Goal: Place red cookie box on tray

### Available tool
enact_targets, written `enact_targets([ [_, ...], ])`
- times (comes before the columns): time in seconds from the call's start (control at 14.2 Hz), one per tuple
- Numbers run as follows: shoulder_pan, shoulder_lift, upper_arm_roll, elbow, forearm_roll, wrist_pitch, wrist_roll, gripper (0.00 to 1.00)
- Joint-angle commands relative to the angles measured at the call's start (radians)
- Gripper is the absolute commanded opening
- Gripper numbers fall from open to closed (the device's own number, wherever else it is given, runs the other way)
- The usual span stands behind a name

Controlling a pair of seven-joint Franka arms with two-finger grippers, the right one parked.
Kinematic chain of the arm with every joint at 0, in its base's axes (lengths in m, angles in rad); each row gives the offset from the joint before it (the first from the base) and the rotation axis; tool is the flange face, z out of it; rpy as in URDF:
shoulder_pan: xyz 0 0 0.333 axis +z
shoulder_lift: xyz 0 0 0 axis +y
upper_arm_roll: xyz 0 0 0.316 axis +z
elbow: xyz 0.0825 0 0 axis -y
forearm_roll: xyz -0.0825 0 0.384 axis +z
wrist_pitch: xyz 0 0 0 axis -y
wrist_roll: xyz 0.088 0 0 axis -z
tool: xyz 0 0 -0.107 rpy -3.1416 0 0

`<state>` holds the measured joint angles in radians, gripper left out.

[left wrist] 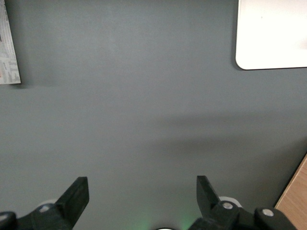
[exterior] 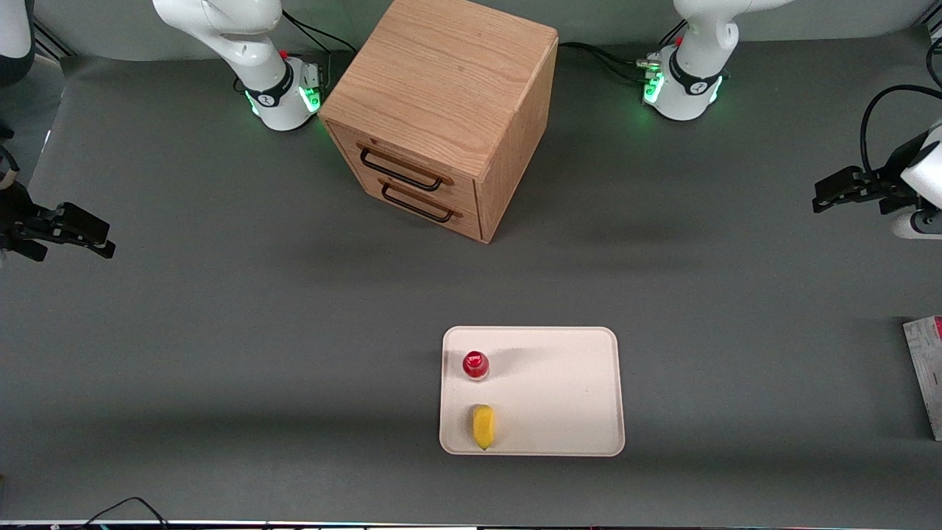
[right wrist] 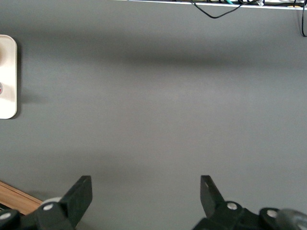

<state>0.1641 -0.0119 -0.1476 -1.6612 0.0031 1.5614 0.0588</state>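
The red cookie box lies flat at the working arm's end of the table, cut by the frame edge, showing mostly its white/grey printed side with a bit of red. It also shows in the left wrist view. The cream-white tray lies mid-table near the front camera; a corner of it shows in the left wrist view. My left gripper hovers open and empty at the working arm's end, farther from the front camera than the box. Its fingers stand wide apart over bare table in the left wrist view.
A wooden drawer cabinet with two handled drawers stands between the arm bases. On the tray stand a small red-capped bottle and a yellow fruit-like object, both on the half toward the parked arm. Grey table surrounds the tray.
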Motion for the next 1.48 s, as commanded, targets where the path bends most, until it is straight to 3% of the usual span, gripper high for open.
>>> enact_targets([
  [0.0,-0.011,0.015,0.002,0.027,-0.009,-0.021,-0.022,1.0],
  [0.21,-0.009,0.056,0.006,0.052,0.008,0.002,-0.011,1.0],
  [0.42,0.032,0.209,0.048,0.173,0.035,0.048,0.021,1.0],
  [0.71,0.145,0.39,0.051,0.291,0.049,0.161,0.215,1.0],
  [1.06,0.303,0.642,0.06,0.418,0.052,0.423,0.496,1.0],
  [1.41,0.324,0.805,0.121,0.419,0.051,0.678,0.555,1.0],
])
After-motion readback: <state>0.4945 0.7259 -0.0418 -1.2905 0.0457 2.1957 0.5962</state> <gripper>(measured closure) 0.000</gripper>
